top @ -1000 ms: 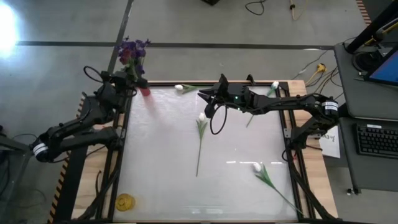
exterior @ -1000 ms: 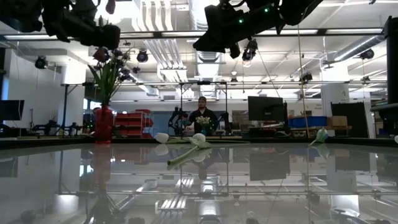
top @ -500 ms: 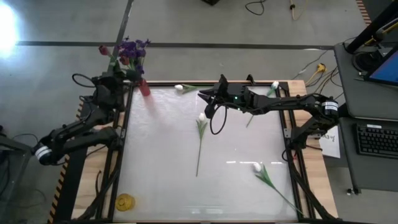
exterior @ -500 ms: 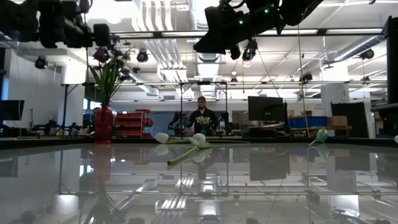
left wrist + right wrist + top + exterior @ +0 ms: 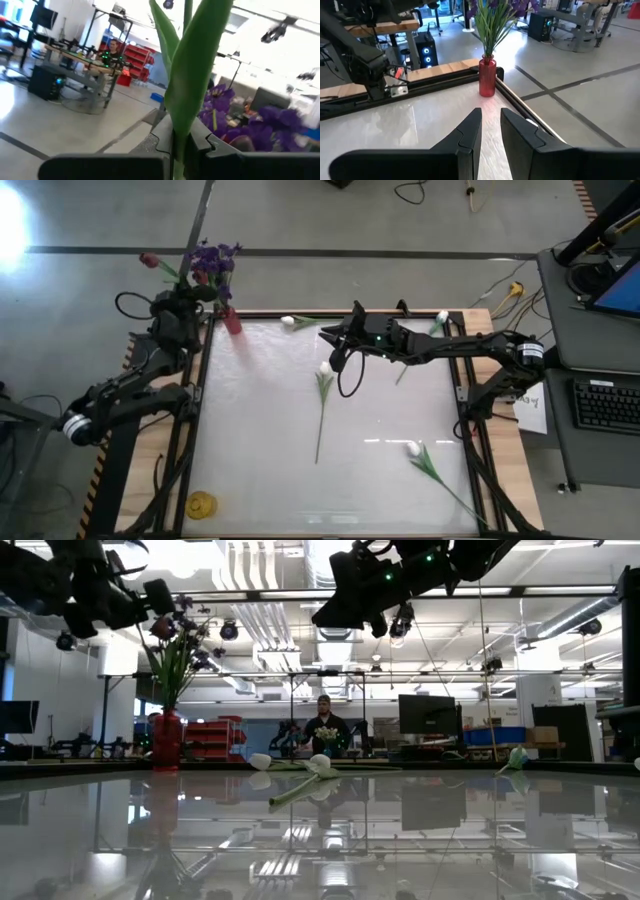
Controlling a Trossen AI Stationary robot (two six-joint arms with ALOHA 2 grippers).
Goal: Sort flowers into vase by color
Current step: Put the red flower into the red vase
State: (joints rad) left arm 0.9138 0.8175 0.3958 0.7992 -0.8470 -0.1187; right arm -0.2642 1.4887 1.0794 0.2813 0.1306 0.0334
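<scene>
Flowers: we count three white tulip buds lying loose on the table [image 5: 250,430] – one mid-table [image 5: 323,370], one near the right front [image 5: 414,449], one at the back edge [image 5: 288,321]; a fourth white bud [image 5: 441,317] sits at the back right corner.
Vase: small red vase [image 5: 232,323] at the back left corner, already holding the purple blossoms [image 5: 213,258].
Red tulip: dark red tulip [image 5: 150,260] is up in the air left of the vase, stem slanting down to the left gripper [image 5: 178,318].
Left gripper: clamped tight on the red tulip's green stem [image 5: 187,100]; the wrist view shows both fingers pinching it.
Right gripper: right gripper [image 5: 490,127] hovers over the back of the table, fingers a narrow slit apart, nothing in them.
In the low and left wrist views: a person [image 5: 323,725] sitting far back in the room.
</scene>
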